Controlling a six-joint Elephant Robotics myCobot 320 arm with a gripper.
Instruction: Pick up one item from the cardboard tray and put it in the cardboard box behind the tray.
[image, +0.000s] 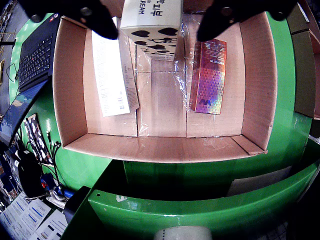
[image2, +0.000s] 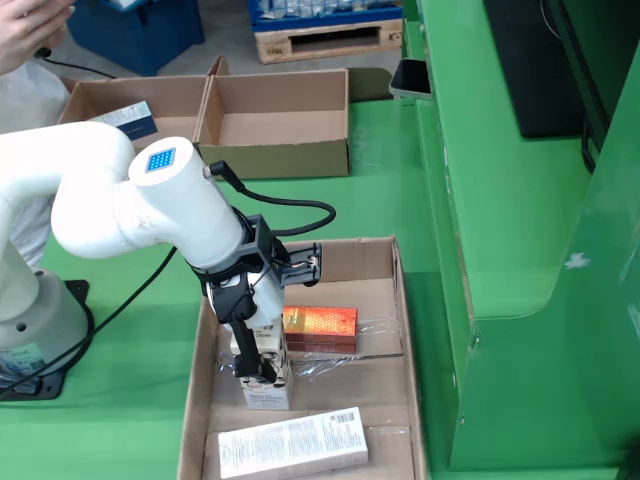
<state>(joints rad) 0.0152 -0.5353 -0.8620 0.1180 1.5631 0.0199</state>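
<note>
Black pincer (image: 150, 20) is open around the white cow-patterned carton (image: 151, 22), which is in the brown cardboard tray (image2: 195, 400). Loose clear plastic film (image: 177, 75) could snag it, or a shallow grip might slip on lifting.

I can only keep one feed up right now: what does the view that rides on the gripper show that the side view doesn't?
Only the gripper view: cow-spot print on the carton, a laptop.
Only the side view: the arm, two cardboard boxes behind the tray, a person.
Both: tray, gripper open around the carton, shiny orange box, long white box.
</note>
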